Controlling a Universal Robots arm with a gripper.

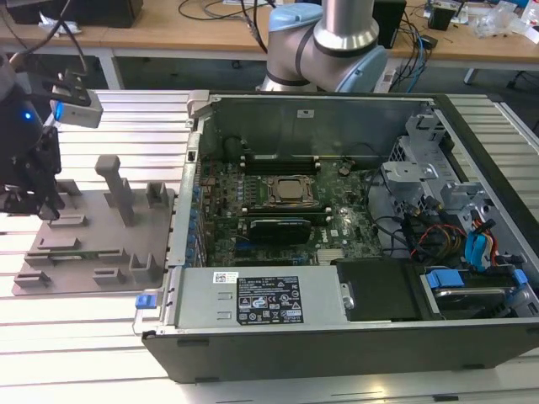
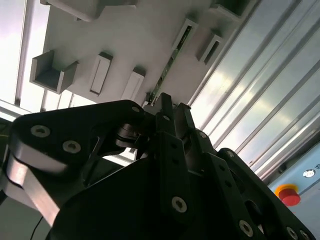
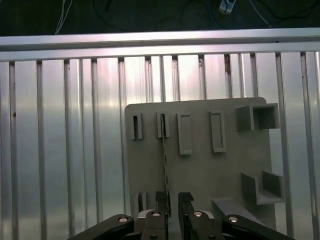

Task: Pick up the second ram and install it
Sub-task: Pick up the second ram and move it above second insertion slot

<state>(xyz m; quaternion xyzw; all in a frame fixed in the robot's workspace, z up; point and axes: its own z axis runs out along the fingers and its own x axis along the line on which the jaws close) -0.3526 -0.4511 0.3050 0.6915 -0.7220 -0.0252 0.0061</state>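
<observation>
Over the grey holder plate, the pincer hangs with its two black fingers spread a little, with a narrow gap between them. It holds nothing. The second ram stands on its long edge on the plate, seen as a thin dark-green line. Its near end runs up to the inner face of one finger, though I cannot tell whether they touch. The far end of the stick sits in a small upright grey slot block. The second wrist view shows the same stick as a slim strip leading away from the fingertips across the plate.

Beside that block stand other narrow slot blocks, and open box-shaped holders sit toward one edge of the plate. The plate lies flat on the ribbed aluminium desk. A red push button shows at the desk's side in the second wrist view.

In the exterior view the pincer and plate are at the exterior view's left. Well apart, toward the exterior view's right, an open computer case lies on the same desk. Its green motherboard and CPU socket are exposed. Behind the case rises the arm's silver and pale-blue base, and beyond it stands a wooden desk.
</observation>
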